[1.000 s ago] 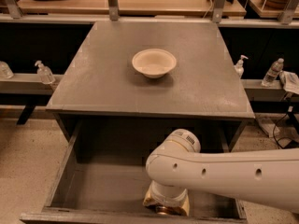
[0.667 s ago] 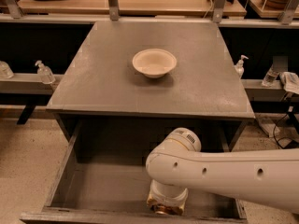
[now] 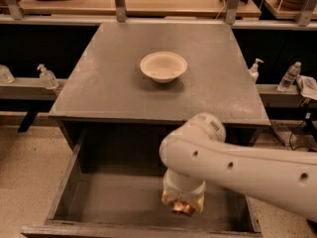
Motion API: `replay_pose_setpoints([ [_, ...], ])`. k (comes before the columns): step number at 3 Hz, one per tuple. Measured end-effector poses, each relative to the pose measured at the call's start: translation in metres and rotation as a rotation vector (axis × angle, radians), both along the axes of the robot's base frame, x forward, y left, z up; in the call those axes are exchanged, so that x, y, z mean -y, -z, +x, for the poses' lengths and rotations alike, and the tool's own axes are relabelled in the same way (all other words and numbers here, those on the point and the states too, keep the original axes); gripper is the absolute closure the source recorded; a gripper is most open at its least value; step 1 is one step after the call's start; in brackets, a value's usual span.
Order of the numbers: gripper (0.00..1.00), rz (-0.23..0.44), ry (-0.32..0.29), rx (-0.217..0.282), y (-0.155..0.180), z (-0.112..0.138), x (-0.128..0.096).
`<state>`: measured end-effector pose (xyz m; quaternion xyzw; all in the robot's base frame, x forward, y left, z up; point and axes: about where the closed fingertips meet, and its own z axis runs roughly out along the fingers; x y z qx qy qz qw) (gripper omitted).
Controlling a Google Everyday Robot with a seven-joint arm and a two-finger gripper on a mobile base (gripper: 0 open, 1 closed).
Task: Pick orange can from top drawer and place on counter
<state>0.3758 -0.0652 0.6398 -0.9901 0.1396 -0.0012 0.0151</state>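
The top drawer (image 3: 74,182) is pulled open below the counter (image 3: 114,78). My white arm reaches in from the right and points down into the drawer's right half. The gripper (image 3: 182,206) is at the arm's lower end, just above the drawer floor, mostly hidden by the wrist. A small shiny orange-gold piece, which looks like the orange can (image 3: 181,208), shows right under the wrist at the gripper. How it is held is hidden.
A white paper bowl (image 3: 163,66) sits in the middle of the counter. Clear bottles stand on ledges to the left (image 3: 47,76) and right (image 3: 289,76). The drawer's left half (image 3: 114,197) shows bare grey floor. A wooden bench runs along the back.
The wrist and the orange-gold piece under it have risen slightly and shifted a little to the right inside the drawer. The bowl has not moved.
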Motion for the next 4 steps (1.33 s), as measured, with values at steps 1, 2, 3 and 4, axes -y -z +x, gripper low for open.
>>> replay_pose_setpoints([
  [1,1.0,0.018,-0.034,0.082,-0.083,0.036,0.012],
  [2,1.0,0.009,-0.06,0.124,-0.15,0.069,0.03],
  [3,1.0,-0.004,-0.079,0.15,-0.204,0.101,0.035],
  [4,0.99,0.023,-0.079,0.17,-0.245,0.145,0.026],
])
